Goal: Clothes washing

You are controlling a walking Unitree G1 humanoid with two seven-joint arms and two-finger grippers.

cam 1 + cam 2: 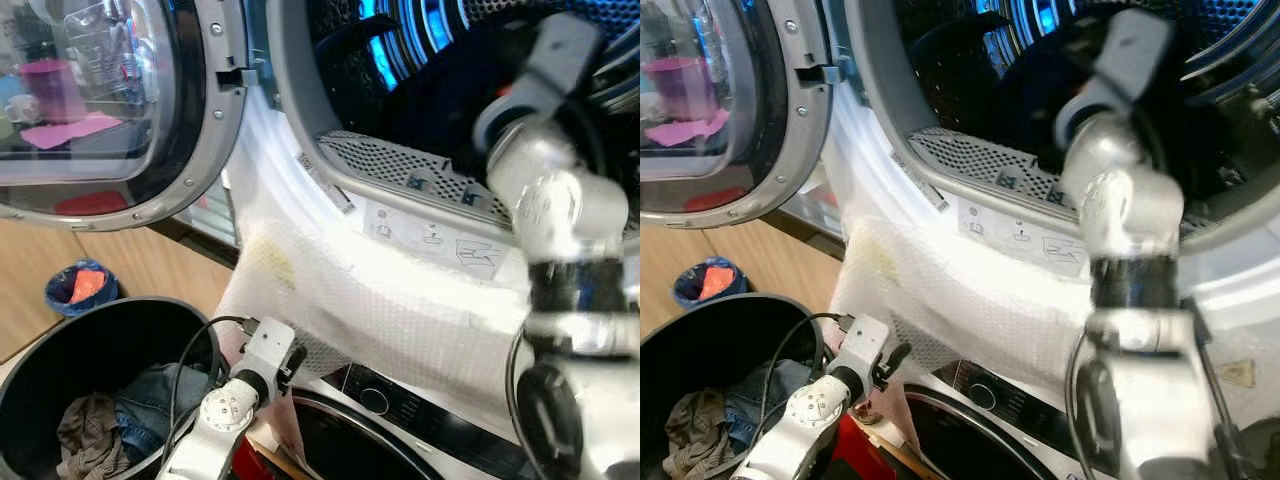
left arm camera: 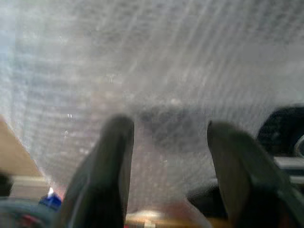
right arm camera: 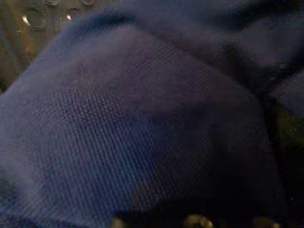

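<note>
Left wrist view: the left gripper (image 2: 166, 166) with its two black fingers (image 2: 107, 166) spread apart, nothing between them, facing a sheet of clear bubble wrap that lies close ahead of the tips. In the left eye view this gripper (image 1: 285, 365) sits at about 6 o'clock, just under the lower edge of the bubble wrap (image 1: 400, 310), which hangs draped below the open drum from 9 o'clock toward 4 o'clock of the frame.

The right arm (image 1: 555, 200) rises at 3 o'clock and reaches up into the drum opening (image 1: 420, 80), where its far end is lost in the dark interior. Right wrist view: dark blue woven fabric (image 3: 133, 123) pressed close to the lens; whether the right gripper is apart or together cannot be told.

Surroundings: perforated drum wall lit blue at 12 o'clock; a perforated lint-filter strip (image 1: 400, 165) along the lower rim of the opening; the round glass door (image 1: 110, 110) swung open at 10 o'clock. A second machine's control panel with a dial (image 1: 375, 400) lies below the bubble wrap at 6 o'clock. A black laundry basket (image 1: 60, 350) stands at 8 o'clock on a wooden floor (image 1: 150, 265), holding jeans (image 1: 150, 405) and a brown garment (image 1: 85, 430). A small blue bin (image 1: 80, 285) stands beyond it at 9 o'clock.
</note>
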